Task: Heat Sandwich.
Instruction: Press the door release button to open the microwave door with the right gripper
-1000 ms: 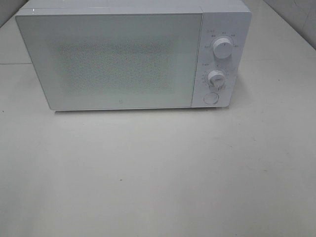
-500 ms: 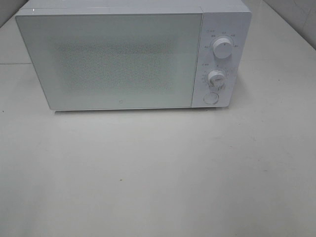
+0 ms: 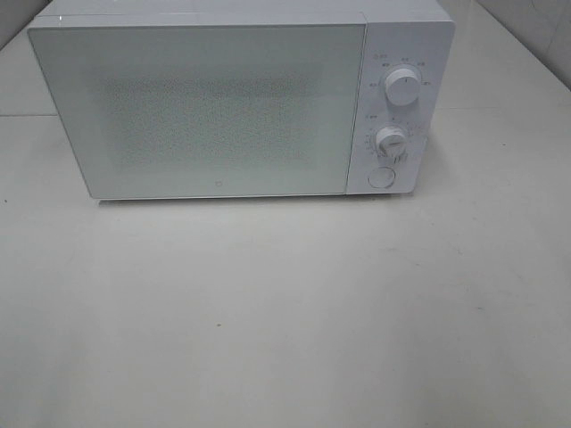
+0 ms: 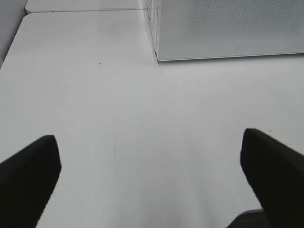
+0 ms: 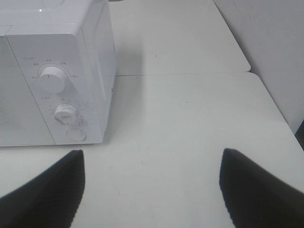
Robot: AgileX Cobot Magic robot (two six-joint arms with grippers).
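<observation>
A white microwave [image 3: 223, 107] stands at the back of the white table with its door shut; it also shows in the left wrist view [image 4: 228, 28] and the right wrist view [image 5: 52, 71]. Two dials [image 3: 402, 88] and a round button [image 3: 382, 176] sit on its right panel. The sandwich is out of view. Neither arm shows in the exterior high view. My left gripper [image 4: 152, 183] is open and empty over bare table, left of the microwave's front. My right gripper [image 5: 152, 190] is open and empty over bare table, right of the microwave's front.
The white table [image 3: 285, 312] stretches in front of the microwave. A seam between table tops [image 5: 190, 73] runs behind the right side. The table's right edge [image 5: 280, 118] and a wall lie beyond it.
</observation>
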